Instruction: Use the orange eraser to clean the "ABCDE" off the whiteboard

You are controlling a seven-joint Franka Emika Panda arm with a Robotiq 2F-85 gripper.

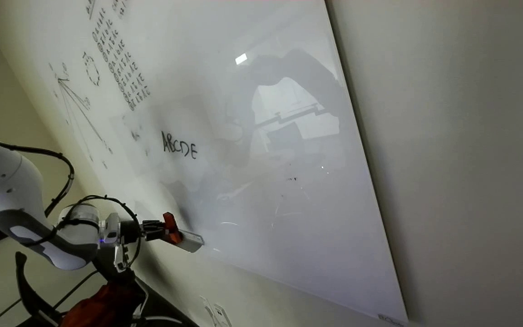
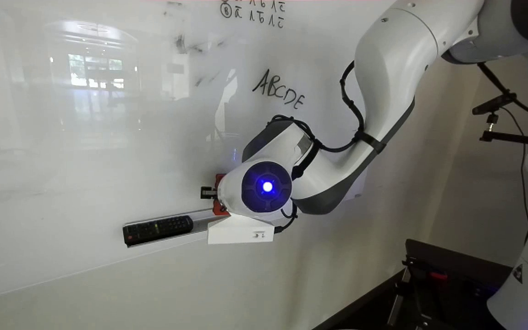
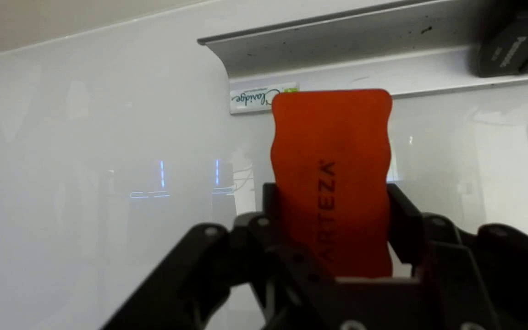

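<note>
Holds orange eraser (image 3: 332, 176) in gripper (image 3: 332, 204); has all 5 letters of "ABCDE" (image 1: 179, 146) left to wipe off the whiteboard (image 1: 257, 195).

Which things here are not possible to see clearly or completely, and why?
Orange eraser: partly hidden by the robot arm in an exterior view.
Remote control: cut off by the right edge of the wrist view.
Dark specks in an exterior view: too small to identify.
</note>
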